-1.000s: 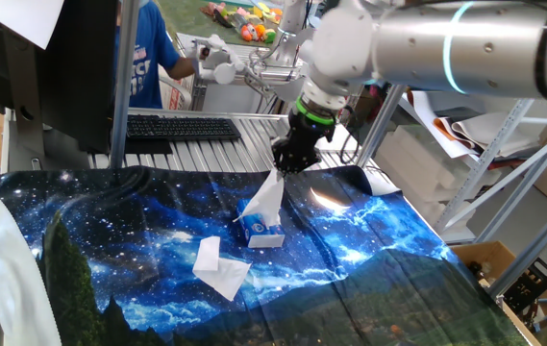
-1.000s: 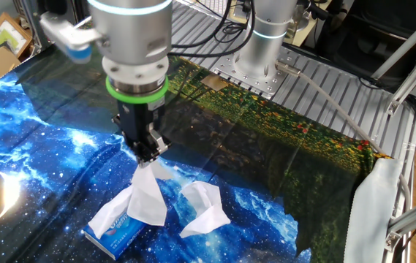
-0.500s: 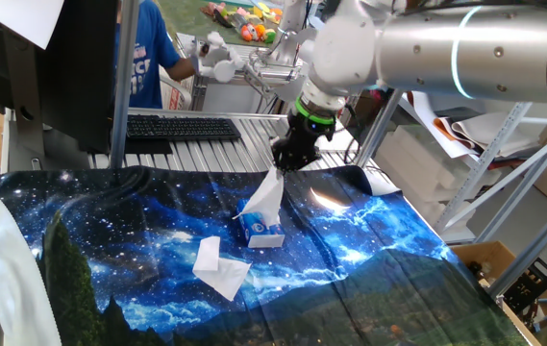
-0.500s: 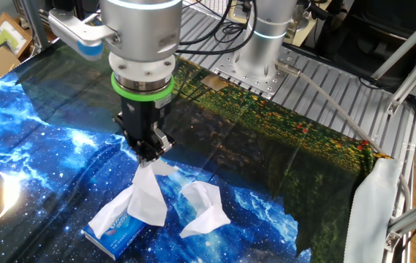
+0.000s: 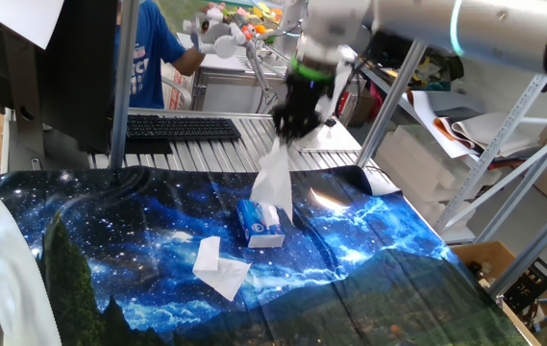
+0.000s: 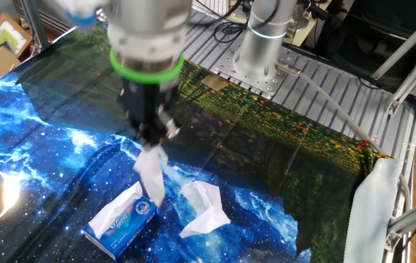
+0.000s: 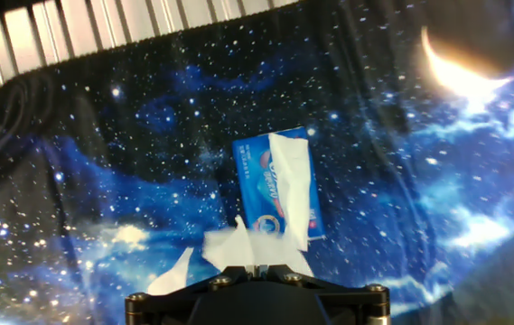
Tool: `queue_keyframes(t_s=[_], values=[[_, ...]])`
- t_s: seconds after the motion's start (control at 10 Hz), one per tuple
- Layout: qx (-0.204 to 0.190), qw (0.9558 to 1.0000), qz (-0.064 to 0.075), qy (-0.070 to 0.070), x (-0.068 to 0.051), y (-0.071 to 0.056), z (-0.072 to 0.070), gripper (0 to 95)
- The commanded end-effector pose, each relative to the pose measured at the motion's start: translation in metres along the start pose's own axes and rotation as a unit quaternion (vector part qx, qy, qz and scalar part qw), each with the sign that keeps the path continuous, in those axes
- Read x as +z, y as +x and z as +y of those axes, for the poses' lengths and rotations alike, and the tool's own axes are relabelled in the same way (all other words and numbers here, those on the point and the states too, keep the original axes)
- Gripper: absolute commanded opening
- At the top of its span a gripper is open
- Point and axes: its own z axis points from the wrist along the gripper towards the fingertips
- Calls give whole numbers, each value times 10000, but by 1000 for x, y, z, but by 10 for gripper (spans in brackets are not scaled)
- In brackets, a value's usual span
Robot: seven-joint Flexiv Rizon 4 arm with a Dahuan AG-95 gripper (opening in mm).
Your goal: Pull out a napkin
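Observation:
My gripper [image 5: 287, 135] is shut on the top of the napkin [image 5: 275, 180], a creased white tissue that hangs straight down from the fingers. Its lower end reaches the top of the small blue-and-white tissue box [image 5: 259, 226] on the starry cloth. From the other side the gripper [image 6: 151, 142] holds the napkin [image 6: 150, 174] above the right end of the box [image 6: 123, 225]. In the hand view the napkin [image 7: 247, 246] bunches at the gripper [image 7: 257, 268], above the box [image 7: 258, 185]. Another white tissue [image 7: 293, 185] lies along the box's slot.
A smoother loose white tissue [image 5: 218, 265] with a pointed corner lies on the cloth beside the box; it also shows in the other fixed view [image 6: 204, 210]. A keyboard [image 5: 182, 126] and a person stand behind the table. The arm's base [image 6: 262, 44] is at the back.
The gripper has risen well above the box, drawing the napkin up and stretching it out. The box stays in place with another tissue showing at its slot.

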Motion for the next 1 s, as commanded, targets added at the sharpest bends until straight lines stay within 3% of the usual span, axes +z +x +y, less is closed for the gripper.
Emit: queue_keyframes(t_s=[0.1,0.3,0.5,0.7,1.0], values=[[352,9993,42,77,-20,13,11,0],[578,9982,20,130,-22,31,29,0],[561,9984,-4,117,-9,62,45,0],[420,9991,79,-48,4,93,40,0],[451,9988,131,-141,8,119,26,0]])
